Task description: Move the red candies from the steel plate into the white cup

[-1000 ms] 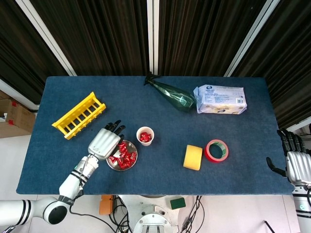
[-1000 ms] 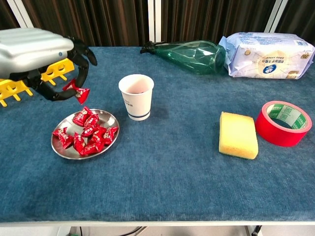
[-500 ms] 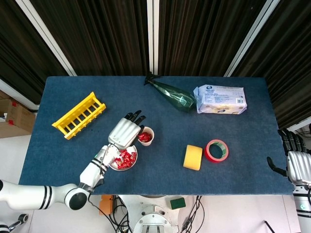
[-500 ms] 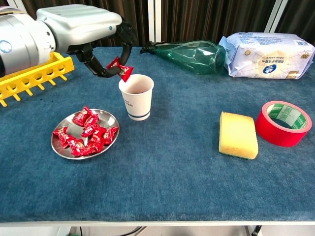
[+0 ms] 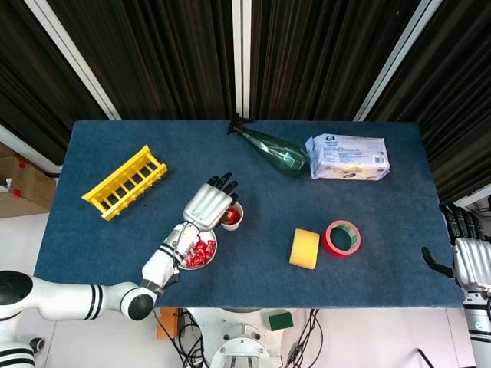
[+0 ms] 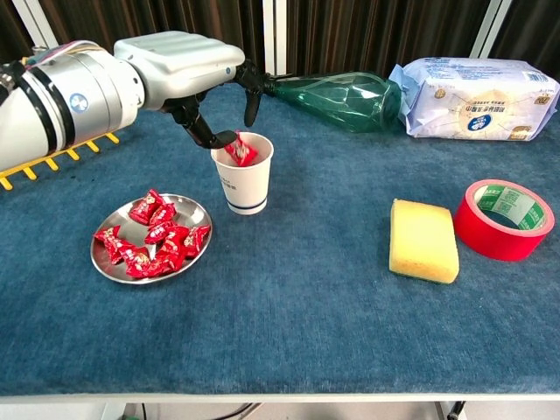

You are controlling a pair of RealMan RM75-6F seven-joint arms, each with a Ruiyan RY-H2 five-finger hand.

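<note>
Now hovering over the white cup [image 6: 244, 172]: left hand [image 6: 188, 74], fingers curled downward, releasing one red candy [image 6: 239, 150] at the cup's mouth. Lying just left of the cup: steel plate [image 6: 198, 213], carrying the other red candies [image 6: 150, 236]. Hanging off the table's far right edge: right hand [image 5: 469, 257], fingers loosely spread, holding nothing. Sitting well to the right: yellow sponge [image 6: 423, 240] and red tape roll [image 6: 504, 218], just beside each other.
</note>
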